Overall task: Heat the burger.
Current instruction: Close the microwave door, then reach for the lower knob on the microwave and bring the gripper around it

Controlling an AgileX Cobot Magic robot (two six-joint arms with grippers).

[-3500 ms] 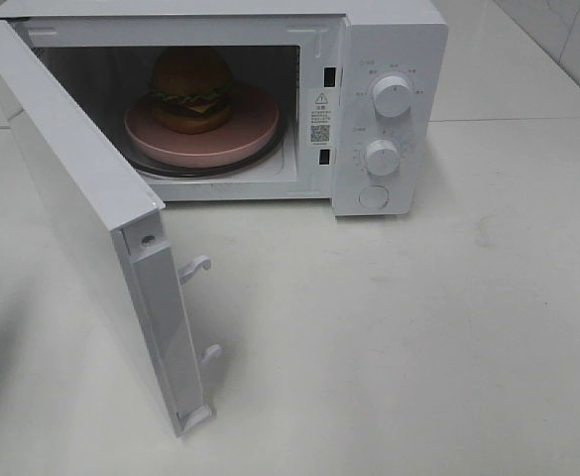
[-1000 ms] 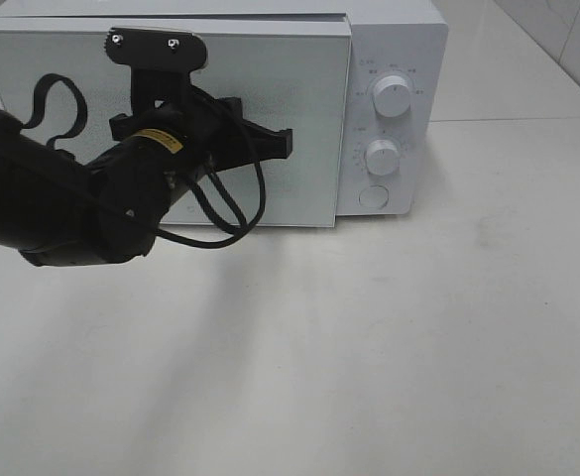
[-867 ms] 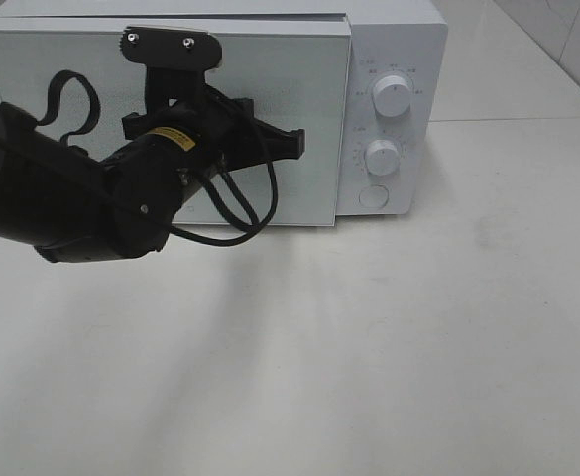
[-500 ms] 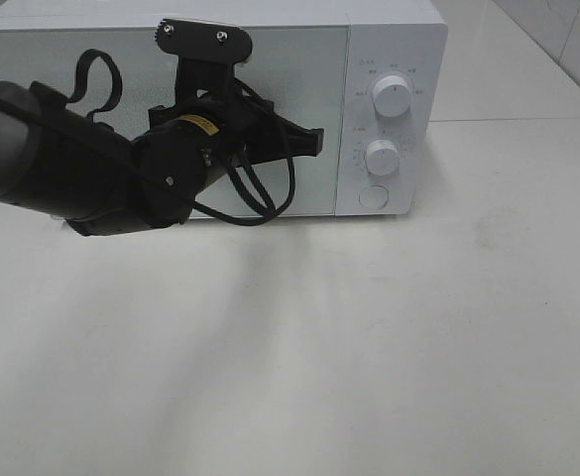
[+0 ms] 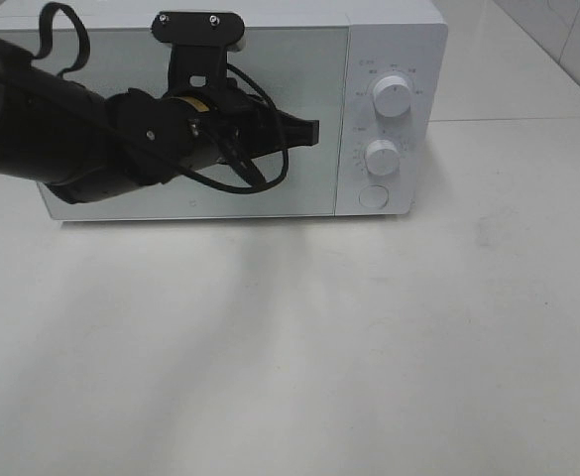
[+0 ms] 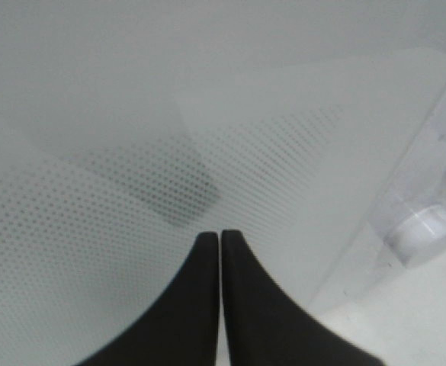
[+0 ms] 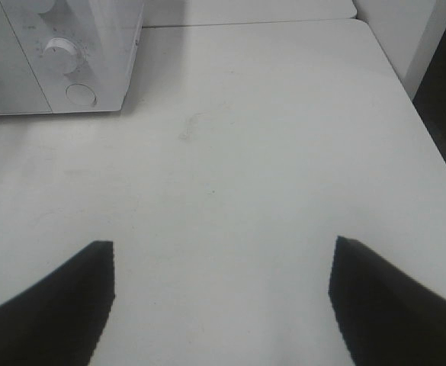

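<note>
Exterior high, left gripper (image 5: pixel 312 130), microwave (image 5: pixel 314 180) lettering unreadable

I count one white box-shaped microwave oven (image 5: pixel 314 59) on one white tabletop (image 5: pixel 369 347). The microwave's front has two round white dials, upper (image 5: pixel 393 97) and lower (image 5: pixel 381 157), and one round white button (image 5: pixel 373 196) beneath them. There are two black grippers: the left gripper (image 6: pixel 220 238) at the microwave's door and the right gripper (image 7: pixel 221 255) well apart from the microwave.

print around microwave knobs (image 5: pixel 393 97), yellow sticker (image 5: pixel 199 103) on left arm (image 5: pixel 61 134): illegible
</note>
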